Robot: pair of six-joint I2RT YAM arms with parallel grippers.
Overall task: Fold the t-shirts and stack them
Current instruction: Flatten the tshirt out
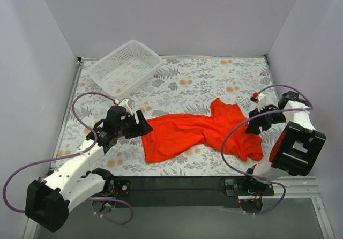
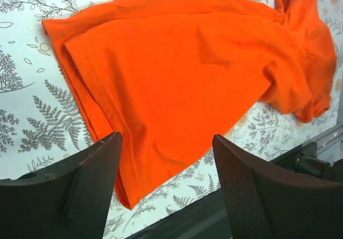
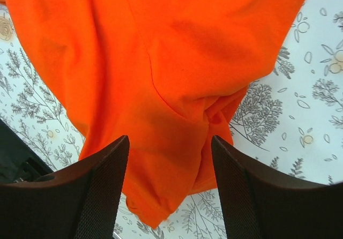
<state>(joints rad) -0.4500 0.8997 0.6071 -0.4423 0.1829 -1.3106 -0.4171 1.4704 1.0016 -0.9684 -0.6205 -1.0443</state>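
Soft matt cloth t-shirt (image 1: pixel 182 134) on smooth printed tablecloth (image 1: pixel 214 78).

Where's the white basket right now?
In the top view, the white basket sits at the far left corner of the table, beyond the left gripper and apart from the orange t-shirt.

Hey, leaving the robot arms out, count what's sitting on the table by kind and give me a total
orange-red t-shirt: 1
white lattice basket: 1
Total: 2

Open right pincer (image 3: pixel 170 191) hangs over the rumpled t-shirt (image 3: pixel 161 62).
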